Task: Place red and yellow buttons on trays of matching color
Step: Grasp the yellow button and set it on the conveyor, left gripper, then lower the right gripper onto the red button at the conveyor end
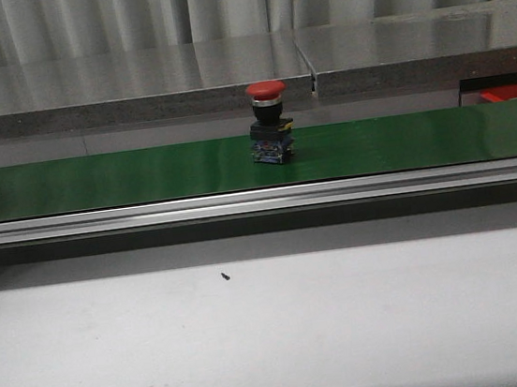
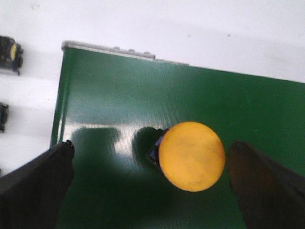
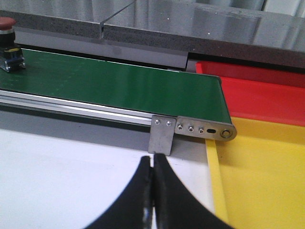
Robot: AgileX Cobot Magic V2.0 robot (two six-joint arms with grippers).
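A red button [image 1: 269, 121] stands upright on the green belt [image 1: 143, 175] near its middle; it also shows in the right wrist view [image 3: 8, 43]. A yellow button [image 2: 191, 156] stands on the belt [image 2: 143, 95] near its end, between the fingers of my left gripper [image 2: 150, 186], which is open and hovers above it, not touching. My right gripper [image 3: 153, 164] is shut and empty over the white table, beside the belt's other end. The yellow tray [image 3: 267, 176] and the red tray [image 3: 267, 95] lie next to it. Neither arm shows in the front view.
The conveyor has a metal side rail [image 1: 259, 200] and an end bracket [image 3: 161, 135]. A stone ledge [image 1: 224, 65] runs behind the belt. More button parts [image 2: 10, 52] lie on the white surface beyond the belt's end. A small dark speck [image 1: 224, 275] lies on the table.
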